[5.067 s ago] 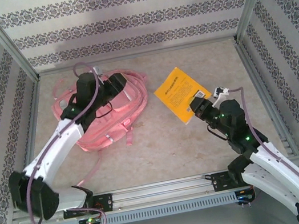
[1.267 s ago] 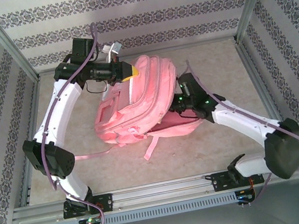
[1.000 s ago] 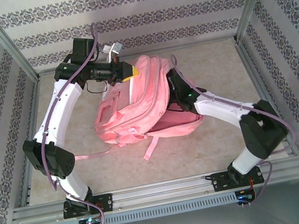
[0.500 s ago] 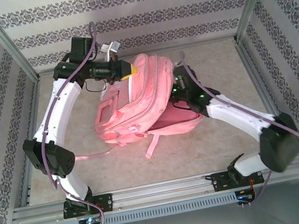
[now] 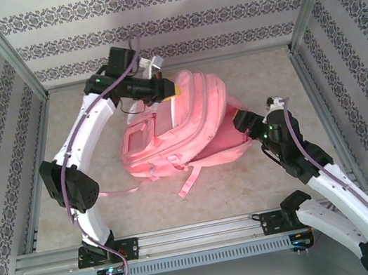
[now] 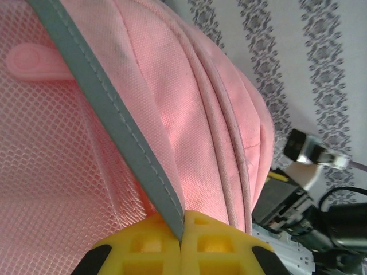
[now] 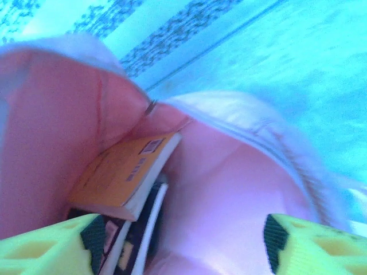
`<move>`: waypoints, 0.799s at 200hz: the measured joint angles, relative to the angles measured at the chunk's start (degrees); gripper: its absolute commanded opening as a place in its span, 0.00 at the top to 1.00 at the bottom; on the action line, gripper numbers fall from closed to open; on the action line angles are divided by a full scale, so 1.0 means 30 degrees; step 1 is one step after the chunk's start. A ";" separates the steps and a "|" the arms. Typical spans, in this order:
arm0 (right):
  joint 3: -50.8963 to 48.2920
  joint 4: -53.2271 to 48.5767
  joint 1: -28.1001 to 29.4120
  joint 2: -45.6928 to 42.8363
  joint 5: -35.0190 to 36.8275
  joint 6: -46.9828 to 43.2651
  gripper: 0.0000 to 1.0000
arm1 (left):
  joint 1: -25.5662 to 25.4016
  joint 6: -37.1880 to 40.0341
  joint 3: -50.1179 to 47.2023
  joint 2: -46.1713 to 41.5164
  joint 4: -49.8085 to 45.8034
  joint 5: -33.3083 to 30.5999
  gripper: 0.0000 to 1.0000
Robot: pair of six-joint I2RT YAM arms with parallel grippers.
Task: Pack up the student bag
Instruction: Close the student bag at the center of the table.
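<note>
The surface is a pale beige, mottled sheet. It is boxed in at 9, 12 and 3 o'clock by walls papered in white with grey damask stripes. Slanting aluminium posts stand at the far corners, and a slotted aluminium rail runs along the 6 o'clock edge.

The large pink fabric student bag sits at the middle of the surface, a little toward 9 o'clock. Its top end is lifted toward 12 o'clock, and one loose pink strap trails toward 6 o'clock.

The left hand is at the bag's 12 o'clock end. Its yellow fingertips are pressed together, pinching the pale grey trim strip.

The right hand is at the bag's 3 o'clock side, at the mouth of the bag. Its fingers are spread wide and grip nothing. Inside the open bag, a yellow-orange paperback book leans against the pink lining.

The surface from 1 to 3 o'clock is bare.
</note>
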 measured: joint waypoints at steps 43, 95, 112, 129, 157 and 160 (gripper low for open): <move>-0.0554 -0.2404 -0.1690 0.0073 0.1450 0.0240 0.28 | -0.1807 -0.2441 -0.2994 0.1472 0.3657 -0.0976 1.00; -0.1056 -0.2936 -0.3169 0.3519 -0.2419 0.0182 0.21 | -0.1865 -0.7315 -0.6470 0.2710 0.9734 -0.2127 1.00; -0.1056 -0.2776 -0.3169 0.3898 -0.3606 -0.0153 0.20 | -0.1734 -0.8451 -0.7176 0.2878 1.1067 -0.3257 1.00; -0.1064 -0.2157 -0.3147 0.3796 -0.4889 -0.0627 0.23 | -0.1530 -0.9602 -0.8306 0.2747 1.2735 -0.4218 1.00; -0.1042 -0.1086 -0.1785 0.3599 -0.6120 -0.2302 0.30 | -0.0962 -1.1417 -1.0105 0.2448 1.4906 -0.5406 1.00; -0.1027 -0.1013 -0.1494 0.3650 -0.6164 -0.2601 0.30 | -0.0882 -1.1526 -1.0134 0.2448 1.4972 -0.5479 1.00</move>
